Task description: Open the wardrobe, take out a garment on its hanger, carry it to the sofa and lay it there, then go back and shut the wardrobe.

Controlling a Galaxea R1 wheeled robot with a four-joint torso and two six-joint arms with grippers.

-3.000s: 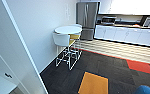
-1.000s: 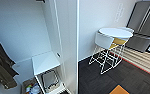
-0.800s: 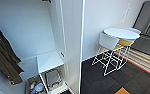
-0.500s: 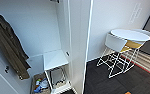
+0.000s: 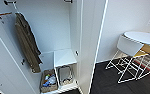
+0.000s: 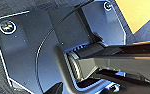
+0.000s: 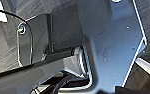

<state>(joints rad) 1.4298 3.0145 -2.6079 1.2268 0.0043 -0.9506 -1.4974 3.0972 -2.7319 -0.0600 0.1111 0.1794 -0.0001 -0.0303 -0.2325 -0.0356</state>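
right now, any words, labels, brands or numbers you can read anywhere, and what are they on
None can be read.
The wardrobe and the olive-brown garment hanging in it show no lettering.
The packages in the basket on the wardrobe floor may carry print, but it is too blurred to read.
The round white table is plain.

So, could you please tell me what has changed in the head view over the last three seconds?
The camera swung left: the round table and white chair slid from the middle to the right edge, and the open wardrobe came into view with the long olive-brown garment hanging inside. The things themselves did not move; nothing was taken hold of or let go.
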